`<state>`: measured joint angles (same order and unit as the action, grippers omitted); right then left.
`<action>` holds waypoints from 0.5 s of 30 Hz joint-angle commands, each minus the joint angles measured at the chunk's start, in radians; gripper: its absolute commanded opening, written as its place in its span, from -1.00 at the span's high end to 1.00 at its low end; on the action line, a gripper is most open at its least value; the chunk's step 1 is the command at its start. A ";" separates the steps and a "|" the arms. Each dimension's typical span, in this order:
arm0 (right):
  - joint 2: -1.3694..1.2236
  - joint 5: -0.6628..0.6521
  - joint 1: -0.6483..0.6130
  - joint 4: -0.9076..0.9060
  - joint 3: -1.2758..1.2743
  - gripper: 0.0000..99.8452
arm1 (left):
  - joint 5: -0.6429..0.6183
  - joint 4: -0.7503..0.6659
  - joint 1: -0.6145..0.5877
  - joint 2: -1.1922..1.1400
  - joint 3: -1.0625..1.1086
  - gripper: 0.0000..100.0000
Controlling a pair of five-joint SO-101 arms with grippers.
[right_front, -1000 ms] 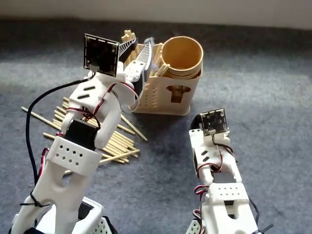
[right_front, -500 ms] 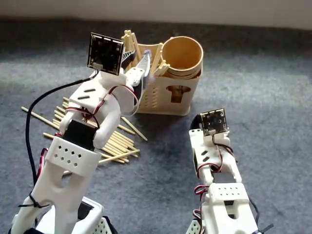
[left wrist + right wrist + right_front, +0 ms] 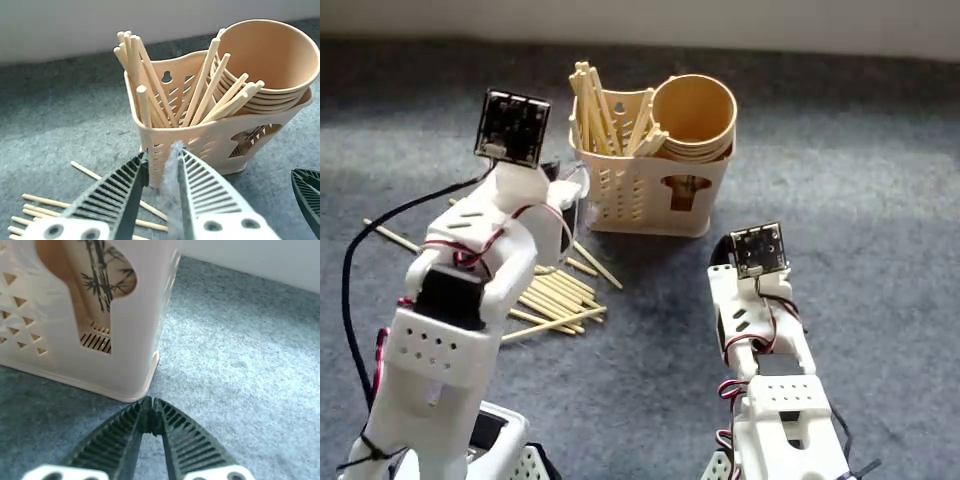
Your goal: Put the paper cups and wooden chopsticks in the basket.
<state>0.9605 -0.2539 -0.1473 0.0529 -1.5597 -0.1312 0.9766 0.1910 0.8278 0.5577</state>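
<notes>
We see the left gripper (image 3: 161, 159) with its fingers parted by only a thin slit and nothing caught between them. The fingertips (image 3: 144, 162) sit just at the near left corner of the basket (image 3: 215, 140); we cannot tell whether they touch its wall. The right gripper (image 3: 151, 409) has its two tips pressed together and empty, on the near side of the basket's right corner and just clear of its foot.

From above, the basket (image 3: 650, 195) stands upright on the grey carpet (image 3: 850, 190), far from both arms' bases. Its right part holds the stacked paper cups (image 3: 693, 112), nested one in another with the mouth up. Its left part holds a bunch of wooden chopsticks (image 3: 603, 108), leaning on end and jutting over the rim.

More loose chopsticks (image 3: 556, 300) lie flat on the carpet to the near left of the basket, partly under the left arm (image 3: 470, 270). They are nearer to us than the left fingers and well apart from the right arm (image 3: 760, 320).
</notes>
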 commanded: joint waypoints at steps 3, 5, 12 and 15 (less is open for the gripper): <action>0.013 -0.009 -0.008 0.030 0.015 0.95 | 0.021 0.061 -0.054 0.219 0.114 0.78; 0.013 -0.009 -0.008 0.030 0.013 0.95 | 0.092 0.086 -0.062 0.275 0.165 0.78; 0.013 -0.009 -0.008 0.028 0.013 0.95 | 0.229 0.140 -0.099 0.317 0.289 0.78; 0.013 -0.009 -0.008 0.028 0.013 0.95 | 0.282 0.153 -0.116 0.317 0.328 0.78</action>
<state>0.9605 -0.2539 -0.1473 0.0529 -1.5597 0.1005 1.1193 0.0913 1.1285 0.8753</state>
